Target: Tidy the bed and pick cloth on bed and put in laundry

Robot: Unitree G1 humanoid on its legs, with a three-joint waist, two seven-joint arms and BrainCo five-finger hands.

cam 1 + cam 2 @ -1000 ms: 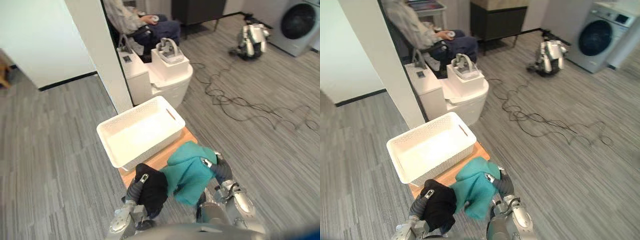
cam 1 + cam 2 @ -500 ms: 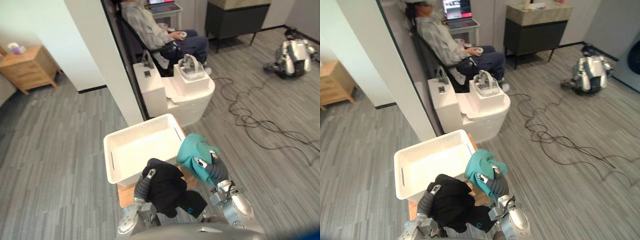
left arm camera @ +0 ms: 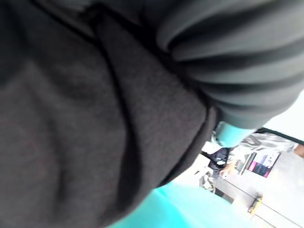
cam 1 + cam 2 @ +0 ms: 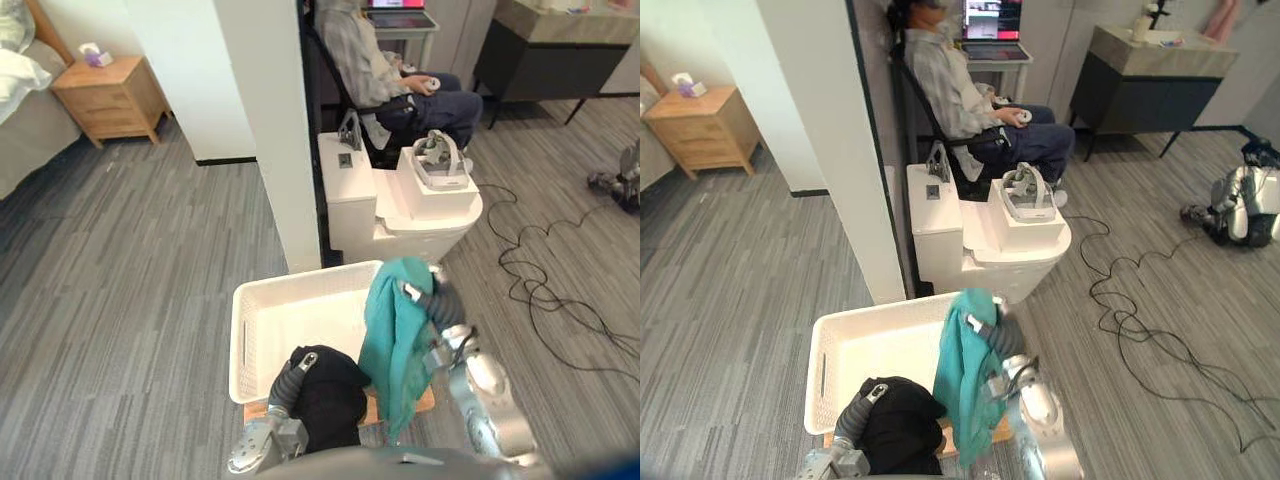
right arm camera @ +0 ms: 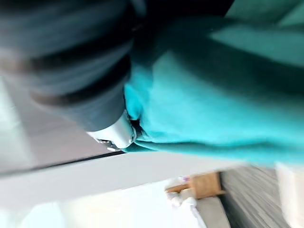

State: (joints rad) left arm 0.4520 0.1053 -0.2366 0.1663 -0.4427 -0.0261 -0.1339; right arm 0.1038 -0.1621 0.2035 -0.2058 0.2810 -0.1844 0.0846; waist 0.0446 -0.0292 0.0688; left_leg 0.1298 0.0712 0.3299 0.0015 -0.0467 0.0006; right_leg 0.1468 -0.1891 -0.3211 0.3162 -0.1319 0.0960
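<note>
Teal cloth [image 4: 392, 340], right hand [image 4: 441, 304], now over basket [image 4: 240, 340] — black cloth [image 4: 330, 400], left hand [image 4: 289, 373], at rim; fingers hidden

One teal cloth [image 4: 390, 340], one black cloth [image 4: 325, 395], one basket [image 4: 300, 283]

This looks like a robot test lab dressed as a home bedroom. At 11 o'clock a bed [image 4: 18, 105] and a wooden nightstand [image 4: 105, 95] stand on grey plank flooring [image 4: 120, 300]. At 12 o'clock a seated person [image 4: 960, 90] works with a laptop [image 4: 992, 25] and a controller [image 4: 1021, 116]. At 3 o'clock 1 other robot [image 4: 1240, 205] sits on the floor.
</note>
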